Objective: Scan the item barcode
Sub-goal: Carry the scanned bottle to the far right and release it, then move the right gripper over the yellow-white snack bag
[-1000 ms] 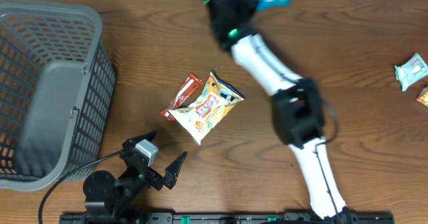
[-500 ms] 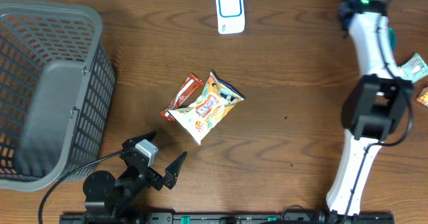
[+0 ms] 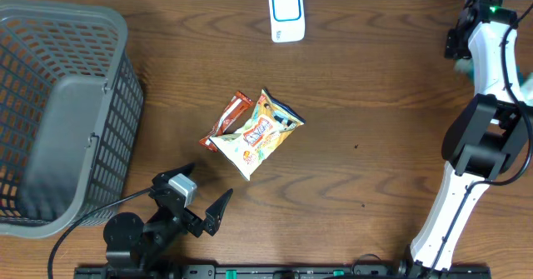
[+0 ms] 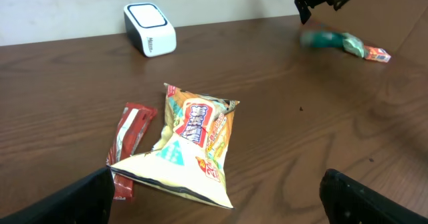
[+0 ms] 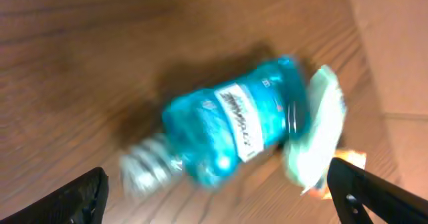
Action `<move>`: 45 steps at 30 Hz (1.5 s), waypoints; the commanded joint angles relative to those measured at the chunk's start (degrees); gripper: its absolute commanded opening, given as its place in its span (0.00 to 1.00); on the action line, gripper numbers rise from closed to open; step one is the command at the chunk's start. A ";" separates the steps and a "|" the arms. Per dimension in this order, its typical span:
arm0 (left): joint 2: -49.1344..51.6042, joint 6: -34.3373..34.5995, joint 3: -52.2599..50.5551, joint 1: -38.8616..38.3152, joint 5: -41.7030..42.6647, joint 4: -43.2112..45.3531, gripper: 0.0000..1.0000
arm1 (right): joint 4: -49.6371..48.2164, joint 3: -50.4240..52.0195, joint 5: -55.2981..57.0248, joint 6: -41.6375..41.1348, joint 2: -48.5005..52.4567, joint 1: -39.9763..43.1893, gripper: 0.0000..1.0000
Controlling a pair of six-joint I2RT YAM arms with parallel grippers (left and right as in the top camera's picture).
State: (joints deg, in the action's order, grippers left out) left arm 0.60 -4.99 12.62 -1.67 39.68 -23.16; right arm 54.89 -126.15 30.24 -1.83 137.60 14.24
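Right gripper (image 4: 321, 3) hangs with its jaws spread wide and grasps nothing; in the right wrist view its two dark fingertips (image 5: 80, 196) sit at the lower corners, well apart from each other. Below it lies the blue translucent plastic bottle with a white label (image 5: 234, 134), blurred, on its side on the brown wooden table (image 3: 375, 104) near the far right corner. The bottle's base end is against a pale green packet (image 5: 314, 137), and a small orange box (image 4: 376, 53) lies just beyond that.

Well apart from the bottle, at the far edge near the table's middle, stands the white barcode scanner with a blue-framed face (image 3: 286, 12).

Nearer the centre a yellow and white snack bag (image 3: 256, 135) lies flat, partly overlapping a red wrapped bar (image 3: 226, 119) on its left. A grey plastic mesh basket (image 3: 58, 112) fills the left end of the table.

The left gripper (image 3: 202, 197) is held up at the near edge, fingers parted wide and empty, pointed toward the snack bag.
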 commanded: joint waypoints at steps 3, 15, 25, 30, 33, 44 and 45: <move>-0.31 -0.98 -0.04 -0.17 -0.04 0.00 0.98 | 3.30 -0.37 -1.75 -10.97 -9.09 -2.36 0.99; -0.31 -1.01 -0.04 -0.17 -0.04 0.00 0.98 | 11.63 -0.37 -25.90 -27.50 -25.66 -6.56 0.99; -0.31 -1.01 -0.04 -0.17 -0.04 0.00 0.98 | 27.04 -0.37 -33.07 -26.62 -31.98 -7.74 0.99; -0.31 -0.98 -0.04 -0.17 -0.04 0.00 0.98 | 33.27 -0.37 -42.10 -12.87 -32.50 -9.29 0.99; -0.31 -0.98 -0.04 -0.17 -0.04 0.00 0.98 | 37.99 -0.35 -44.22 -9.20 -32.50 -11.61 0.99; -0.31 -1.01 -0.04 -0.17 -0.04 0.00 0.98 | 42.40 0.37 -44.33 -3.63 -32.48 -30.21 0.99; -0.31 -0.98 -0.04 -0.17 -0.04 0.00 0.98 | 42.40 0.39 -44.28 -3.61 -32.48 -32.06 0.99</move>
State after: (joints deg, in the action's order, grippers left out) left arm 0.60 -5.02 12.62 -1.67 39.68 -23.18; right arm 97.03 -126.23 -13.10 -7.94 106.41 -13.67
